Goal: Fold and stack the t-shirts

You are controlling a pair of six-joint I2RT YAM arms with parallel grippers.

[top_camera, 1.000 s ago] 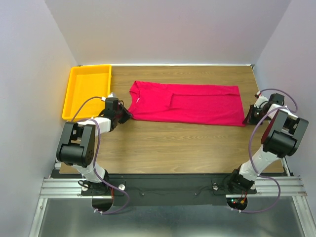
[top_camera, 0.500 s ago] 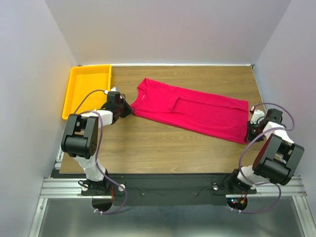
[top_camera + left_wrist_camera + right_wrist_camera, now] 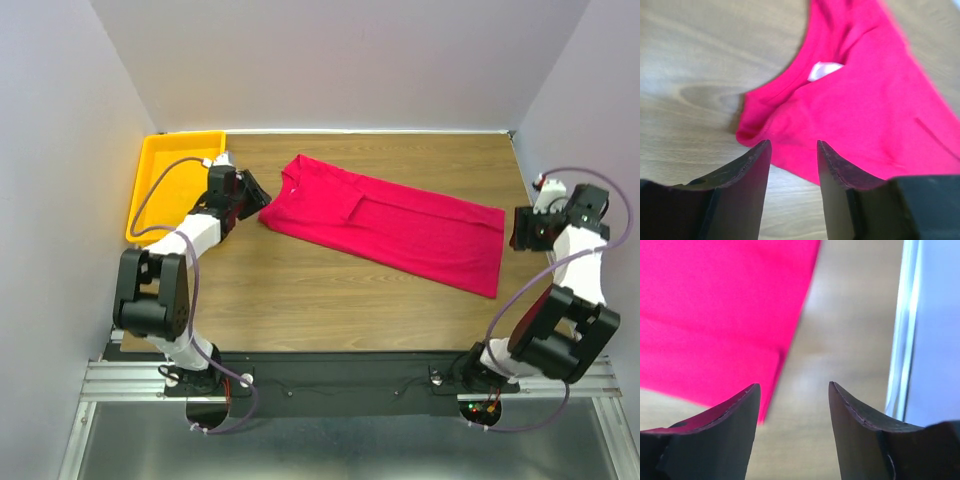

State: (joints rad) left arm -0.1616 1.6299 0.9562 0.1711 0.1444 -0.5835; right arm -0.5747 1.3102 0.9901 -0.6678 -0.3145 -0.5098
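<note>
While the left gripper (image 3: 256,190) and right gripper (image 3: 520,228) stand open and empty, the t-shirt (image 3: 390,225) lies flat between them. Its long axis runs gripper to gripper, collar toward the left one.

The top camera stares down from above six o'clock at the whole table (image 3: 300,300). Both wrist cameras hang close over the t-shirt (image 3: 400,225): left at its collar, ten o'clock; right at its hem, three o'clock.
</note>
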